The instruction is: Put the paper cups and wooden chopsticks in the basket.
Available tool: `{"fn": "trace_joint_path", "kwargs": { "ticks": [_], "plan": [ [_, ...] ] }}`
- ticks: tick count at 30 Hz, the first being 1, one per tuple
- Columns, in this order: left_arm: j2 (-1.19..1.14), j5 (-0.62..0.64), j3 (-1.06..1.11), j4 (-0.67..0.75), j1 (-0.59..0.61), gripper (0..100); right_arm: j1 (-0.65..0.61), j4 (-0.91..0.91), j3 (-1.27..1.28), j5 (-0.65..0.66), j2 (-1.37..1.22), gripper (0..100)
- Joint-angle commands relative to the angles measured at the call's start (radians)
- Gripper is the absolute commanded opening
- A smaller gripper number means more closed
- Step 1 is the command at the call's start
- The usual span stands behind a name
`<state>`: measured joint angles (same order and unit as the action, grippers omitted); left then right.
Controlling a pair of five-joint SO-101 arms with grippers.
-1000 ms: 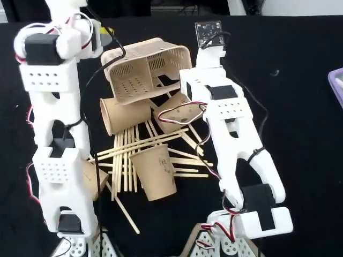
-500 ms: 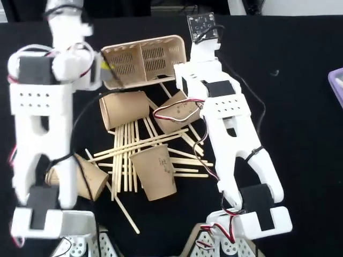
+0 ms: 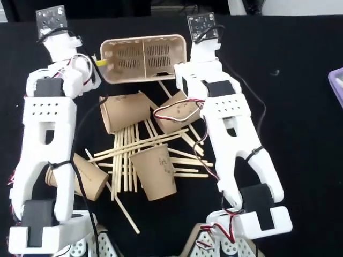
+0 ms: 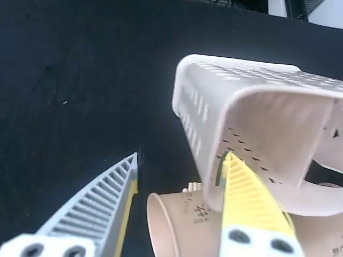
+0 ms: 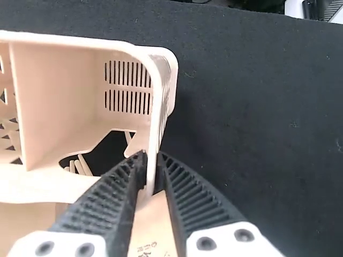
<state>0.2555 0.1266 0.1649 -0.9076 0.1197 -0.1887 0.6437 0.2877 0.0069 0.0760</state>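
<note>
- At the cloth's (image 3: 300, 134) far side, the slotted plastic basket (image 3: 143, 58) lies tipped sideways; right claw (image 5: 150, 160) pinches one end wall, left claw (image 4: 181, 156) gapes at the other.
- Nearer: tapered cups (image 3: 154, 171) atop strewn chopsticks (image 3: 126, 155); wide cloth to their right.

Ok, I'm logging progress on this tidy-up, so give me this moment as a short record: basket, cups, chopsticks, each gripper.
basket: tipped off level, nothing seen inside
paper cups: four, on their sides, all outside the basket
chopsticks: scattered among the cups, none in the basket
left gripper: open, at one end of the basket
right gripper: shut on the basket's wall at the other end
progress: nothing put in yet
</note>
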Motion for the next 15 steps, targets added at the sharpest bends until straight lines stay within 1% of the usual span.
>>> {"fn": "trace_joint_path", "kwargs": {
  "ticks": [1, 5, 12, 14, 15],
  "plan": [
    [0.04, 0.014, -0.042, 0.012, -0.005, 25, -0.015, 0.005, -0.041, 0.011, 0.094, 1.0],
    [0.038, 0.009, -0.076, -0.031, 0.001, 25, -0.015, 0.005, -0.041, 0.011, 0.094, 1.0],
    [-0.104, 0.008, -0.004, 0.072, 0.002, 25, -0.017, 0.006, -0.039, 0.011, 0.094, 1.0],
    [-0.138, 0.008, -0.012, 0.066, 0.002, 24, -0.017, 0.028, -0.027, 0.011, 0.099, 1.0],
    [-0.146, 0.008, -0.016, 0.054, 0.001, 21, -0.017, 0.044, -0.021, 0.011, 0.102, 1.0]
  ]
}}
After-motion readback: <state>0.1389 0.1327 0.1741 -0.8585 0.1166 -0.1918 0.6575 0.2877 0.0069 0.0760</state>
